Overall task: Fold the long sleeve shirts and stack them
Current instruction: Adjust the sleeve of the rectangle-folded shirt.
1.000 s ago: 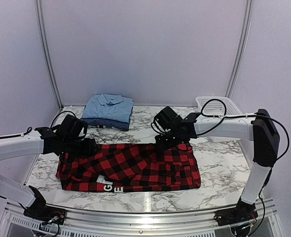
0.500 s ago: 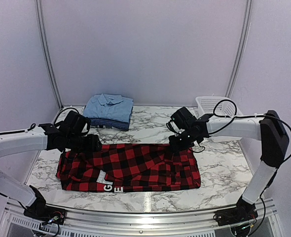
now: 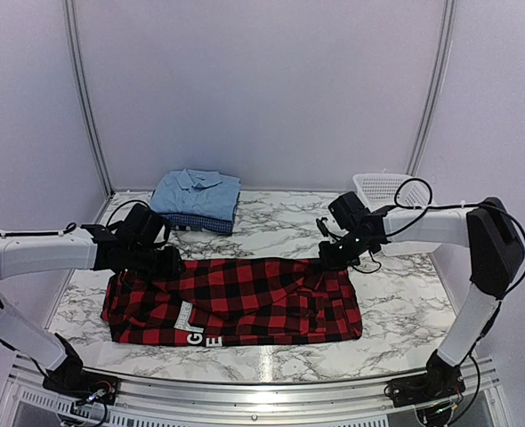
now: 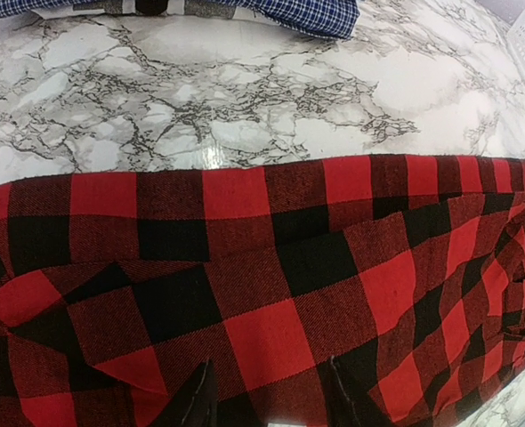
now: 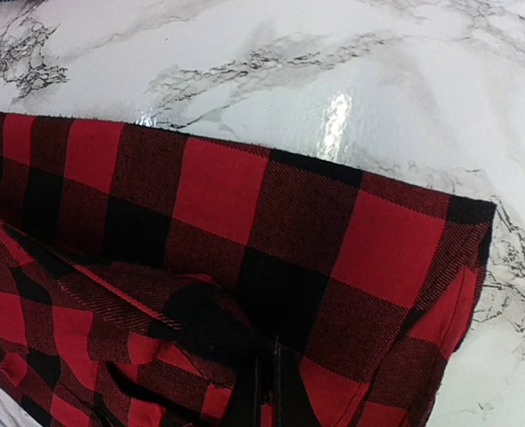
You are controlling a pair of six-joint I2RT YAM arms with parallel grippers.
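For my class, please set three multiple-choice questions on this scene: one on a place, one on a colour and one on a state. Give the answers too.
1. Where does the white basket stand?
A) at the far right of the table
B) on the floor
C) at the near left edge

2. What colour is the collared shirt lying on the dark blue checked shirt?
A) red
B) light blue
C) white

3. How do the fingers of the left gripper stand?
A) apart over the plaid shirt
B) shut on a cable
C) out of view

Answers:
1. A, it sits beyond the right gripper.
2. B, the top view shows pale blue.
3. A, the left wrist view shows a gap between them.
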